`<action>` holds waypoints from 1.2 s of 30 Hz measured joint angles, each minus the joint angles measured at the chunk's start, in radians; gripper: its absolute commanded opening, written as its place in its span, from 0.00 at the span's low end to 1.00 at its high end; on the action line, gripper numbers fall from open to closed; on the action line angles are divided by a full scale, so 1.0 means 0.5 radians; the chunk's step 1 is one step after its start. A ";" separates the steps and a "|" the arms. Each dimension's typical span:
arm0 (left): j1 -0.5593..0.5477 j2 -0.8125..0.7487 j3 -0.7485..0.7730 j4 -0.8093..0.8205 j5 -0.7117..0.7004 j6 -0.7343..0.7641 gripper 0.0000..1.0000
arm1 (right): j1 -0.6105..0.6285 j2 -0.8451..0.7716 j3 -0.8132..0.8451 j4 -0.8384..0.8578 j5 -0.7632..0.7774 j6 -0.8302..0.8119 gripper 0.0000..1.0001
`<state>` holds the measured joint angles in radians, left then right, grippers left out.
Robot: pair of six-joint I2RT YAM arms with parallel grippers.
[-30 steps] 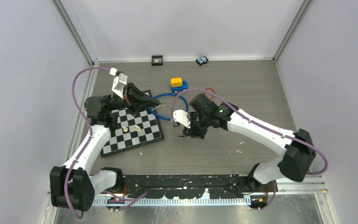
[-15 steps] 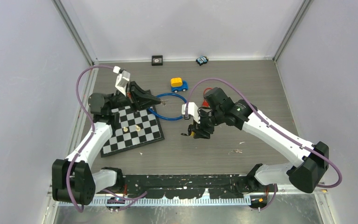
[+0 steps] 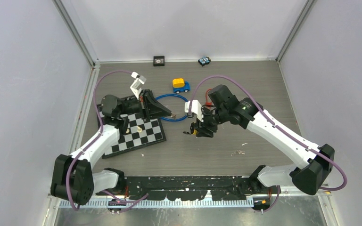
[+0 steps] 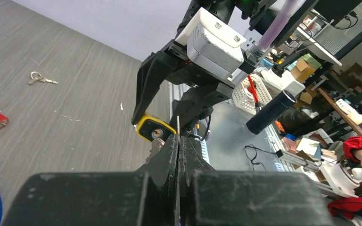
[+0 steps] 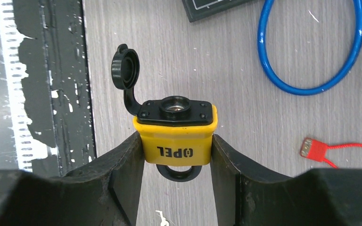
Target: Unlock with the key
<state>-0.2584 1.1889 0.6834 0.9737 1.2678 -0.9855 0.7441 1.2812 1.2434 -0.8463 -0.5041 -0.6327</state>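
Left pincer (image 4: 178, 141) pinches key (image 4: 177, 124) near padlock (image 4: 153, 129); blue ring (image 5: 311, 89) beside

White arms (image 3: 273, 133), black joints (image 3: 306, 172), purple cables (image 3: 114, 72)

Robotics lab, prob. a data-collection cell. Two robot arms (image 3: 273, 132) are sitting bolted to a black rail (image 3: 188, 182) at the table (image 3: 254, 84) edge, w/ purple cabling (image 3: 217, 76) looping off them. Plain pale walls (image 3: 23, 94) & alu frame posts (image 3: 75, 33) are boxing the table in on 3 sides. Misc unrelated props are lying about: chessboard (image 3: 146, 134), toy car (image 3: 180, 85), blue ring (image 3: 175, 118). Left wrist view is looking out past the cell: cluttered desks (image 4: 318, 44), cardboard boxes (image 4: 306, 65), white basket (image 4: 250, 94), loose black cable (image 4: 257, 155), someone's red sleeve (image 4: 358, 143) showing at far rt edge.
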 measured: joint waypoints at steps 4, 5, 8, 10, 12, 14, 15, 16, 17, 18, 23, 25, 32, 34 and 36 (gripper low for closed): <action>-0.018 0.022 0.001 -0.117 0.008 0.053 0.00 | 0.000 0.000 0.001 0.003 0.124 -0.002 0.01; -0.019 0.022 0.002 -0.171 0.011 0.092 0.00 | 0.000 0.000 0.001 0.011 0.180 0.001 0.01; -0.020 0.023 0.053 -0.526 0.018 0.323 0.00 | 0.001 0.000 0.001 0.066 0.402 0.014 0.01; -0.020 0.023 0.122 -0.794 0.016 0.513 0.00 | 0.000 0.000 0.001 0.097 0.542 0.013 0.01; -0.020 0.023 0.222 -1.096 0.009 0.729 0.00 | 0.000 0.000 0.001 0.124 0.681 0.001 0.01; -0.019 0.023 0.326 -1.355 0.009 0.937 0.00 | -0.003 0.000 0.001 0.131 0.781 -0.013 0.01; -0.019 0.023 0.355 -1.433 0.008 1.006 0.00 | -0.003 0.000 0.002 0.125 0.821 -0.020 0.01; -0.019 0.023 0.383 -1.511 0.011 1.072 0.00 | -0.003 0.002 0.009 0.111 0.849 -0.027 0.01; -0.018 0.023 0.410 -1.600 0.011 1.157 0.00 | -0.003 0.006 0.022 0.092 0.882 -0.034 0.01; -0.014 0.024 0.437 -1.705 0.014 1.248 0.00 | -0.003 0.010 0.038 0.075 0.912 -0.040 0.01; 0.027 0.029 0.465 -1.991 0.016 1.518 0.00 | -0.030 0.091 0.217 -0.097 0.999 -0.037 0.01; 0.054 0.029 0.465 -2.049 0.017 1.578 0.00 | -0.053 0.141 0.322 -0.169 1.022 -0.043 0.01; 0.103 0.027 0.465 -2.119 0.007 1.677 0.00 | -0.079 0.151 0.454 -0.301 1.094 -0.128 0.01; 0.103 0.018 0.465 -2.118 -0.001 1.675 0.00 | -0.079 0.151 0.510 -0.314 1.079 -0.128 0.01; 0.103 0.002 0.465 -2.113 -0.010 1.672 0.00 | -0.073 0.151 0.565 -0.311 1.044 -0.111 0.00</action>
<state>-0.2070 1.1900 0.9157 -0.0830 1.2629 -0.1493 0.7074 1.3567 1.5261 -1.0016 0.0177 -0.6880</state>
